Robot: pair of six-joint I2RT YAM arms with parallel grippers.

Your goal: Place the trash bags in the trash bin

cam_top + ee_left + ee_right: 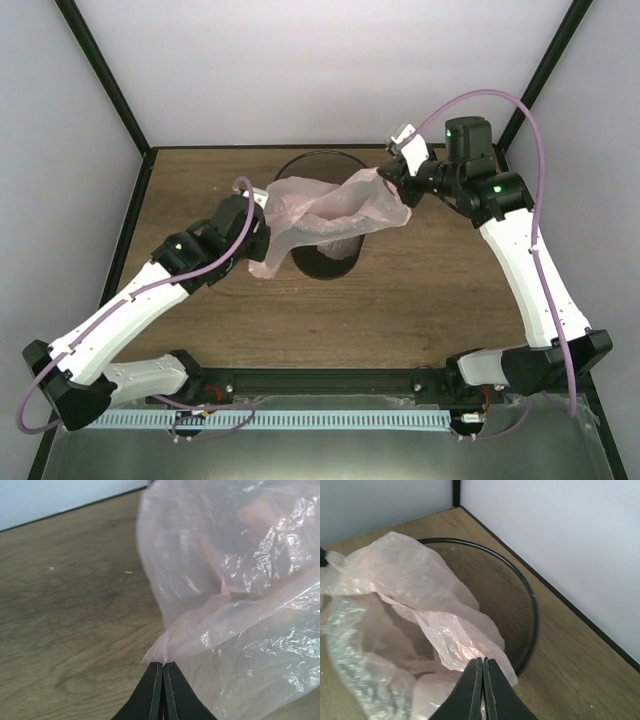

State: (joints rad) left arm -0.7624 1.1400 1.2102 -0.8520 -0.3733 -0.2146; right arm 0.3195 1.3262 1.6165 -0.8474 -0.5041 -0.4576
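Observation:
The pale-pink translucent trash bag (330, 212) hangs stretched over the mouth of the round black mesh trash bin (322, 262) in the middle of the table. My left gripper (265, 228) is shut on the bag's left edge, left of the bin; in the left wrist view its tips (163, 664) pinch the bag (235, 595). My right gripper (392, 172) is shut on the bag's right edge, at the bin's far right; in the right wrist view its tips (483, 660) pinch the bag (415, 590) above the bin (515, 600). Part of the bag sags into the bin.
The wooden table (430, 290) is bounded by white walls and a black frame at the back and sides (100, 70). In the right wrist view the back wall (560, 540) runs close behind the bin. A metal rail (320, 382) runs along the near edge.

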